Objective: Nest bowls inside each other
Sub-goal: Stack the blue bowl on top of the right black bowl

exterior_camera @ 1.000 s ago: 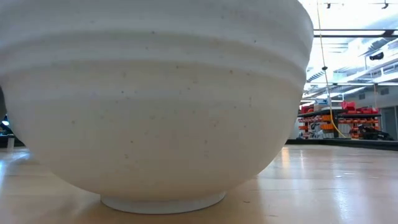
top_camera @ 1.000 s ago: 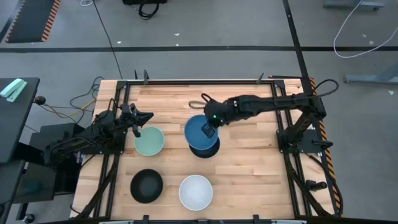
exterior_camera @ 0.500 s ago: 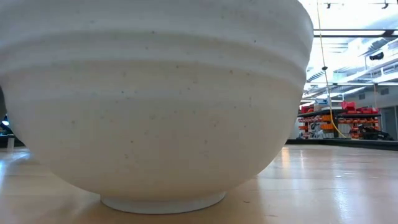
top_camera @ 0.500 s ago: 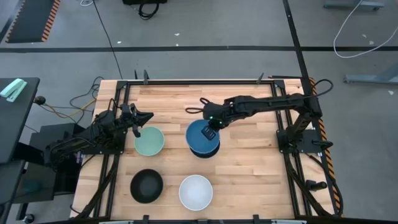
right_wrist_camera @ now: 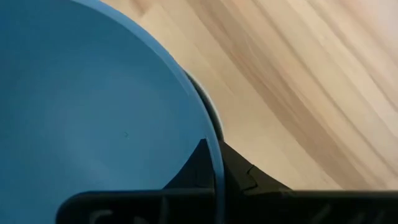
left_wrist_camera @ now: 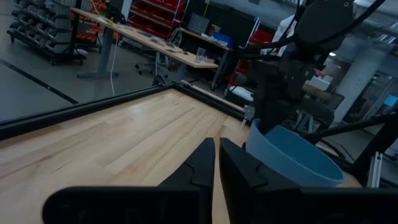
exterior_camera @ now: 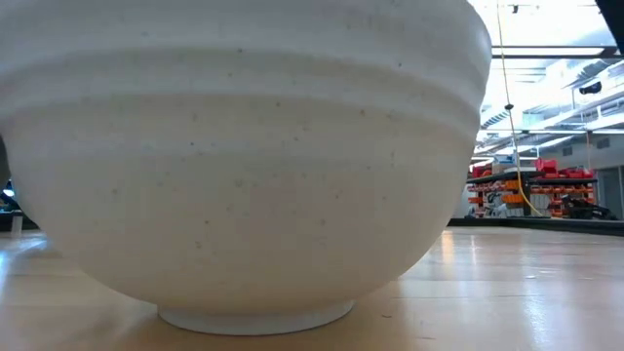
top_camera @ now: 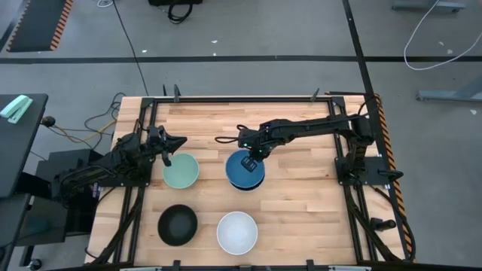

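Two grippers, one at work over the stack.
Right gripper (top_camera: 251,159) pinched the blue bowl's (top_camera: 242,172) rim; left gripper (top_camera: 167,156) sat closed beside the mint bowl (top_camera: 181,172).

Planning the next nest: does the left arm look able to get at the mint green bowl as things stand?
Probably yes. The left gripper hovers at the mint green bowl's rim, with nothing between them. The right gripper is busy at the blue bowl, apart.

Bright, even overhead light; soft shadows, sharp
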Tool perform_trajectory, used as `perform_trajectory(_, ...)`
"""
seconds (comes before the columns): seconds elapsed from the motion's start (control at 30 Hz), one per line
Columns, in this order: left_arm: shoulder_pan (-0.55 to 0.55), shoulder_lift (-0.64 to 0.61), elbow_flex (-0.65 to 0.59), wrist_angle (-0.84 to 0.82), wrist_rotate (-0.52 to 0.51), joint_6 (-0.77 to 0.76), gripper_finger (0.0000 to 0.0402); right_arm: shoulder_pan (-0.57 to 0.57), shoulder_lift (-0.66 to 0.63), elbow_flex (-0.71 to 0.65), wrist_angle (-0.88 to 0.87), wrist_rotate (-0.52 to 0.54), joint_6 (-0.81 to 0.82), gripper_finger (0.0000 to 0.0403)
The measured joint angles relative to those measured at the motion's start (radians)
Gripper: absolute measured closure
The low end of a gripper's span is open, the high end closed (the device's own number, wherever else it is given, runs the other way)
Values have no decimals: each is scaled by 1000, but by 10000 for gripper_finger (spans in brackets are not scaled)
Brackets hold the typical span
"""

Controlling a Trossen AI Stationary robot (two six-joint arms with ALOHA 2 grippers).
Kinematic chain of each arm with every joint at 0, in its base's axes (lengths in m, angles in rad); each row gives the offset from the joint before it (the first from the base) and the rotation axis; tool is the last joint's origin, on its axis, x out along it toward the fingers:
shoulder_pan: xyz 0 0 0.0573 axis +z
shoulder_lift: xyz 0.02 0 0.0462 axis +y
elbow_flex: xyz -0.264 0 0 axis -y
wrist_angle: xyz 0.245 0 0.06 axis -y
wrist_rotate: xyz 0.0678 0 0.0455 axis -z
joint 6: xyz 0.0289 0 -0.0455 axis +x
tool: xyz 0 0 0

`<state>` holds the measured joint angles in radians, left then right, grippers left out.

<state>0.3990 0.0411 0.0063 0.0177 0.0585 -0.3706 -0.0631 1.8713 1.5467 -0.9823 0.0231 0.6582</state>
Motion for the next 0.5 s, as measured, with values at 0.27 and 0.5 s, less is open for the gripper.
perform_trajectory(0.27,0,0,0,0,0,-4,369,5,37,0,-30,-7,2,400)
perform_trajectory(0.5,0,12,0,1,0,-3,376,5,39,1,-22,-18,1,397)
